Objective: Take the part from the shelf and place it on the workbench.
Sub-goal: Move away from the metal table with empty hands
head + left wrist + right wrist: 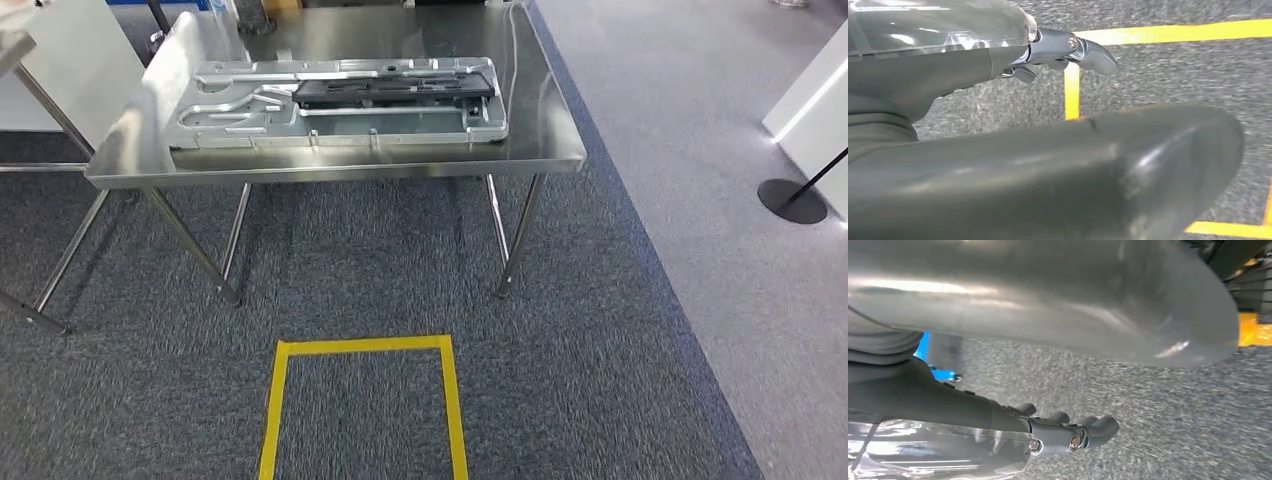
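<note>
Hanging empty with fingers loosely apart, left hand (pixel 1063 55) and right hand (pixel 1068 432) — part (pixel 340 105) lies on bench (pixel 540 150); stand clear.

Part (pixel 340 105): long flat silver metal panel w/ black insert along its far side, lying flat on steel desk (pixel 540 140), lengthwise, nearer desk's front edge.

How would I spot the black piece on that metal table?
Find the steel table beyond the yellow floor square. A long silver tray lies on it. The black part rests in the tray's far right half, the one dark thing there.
</note>
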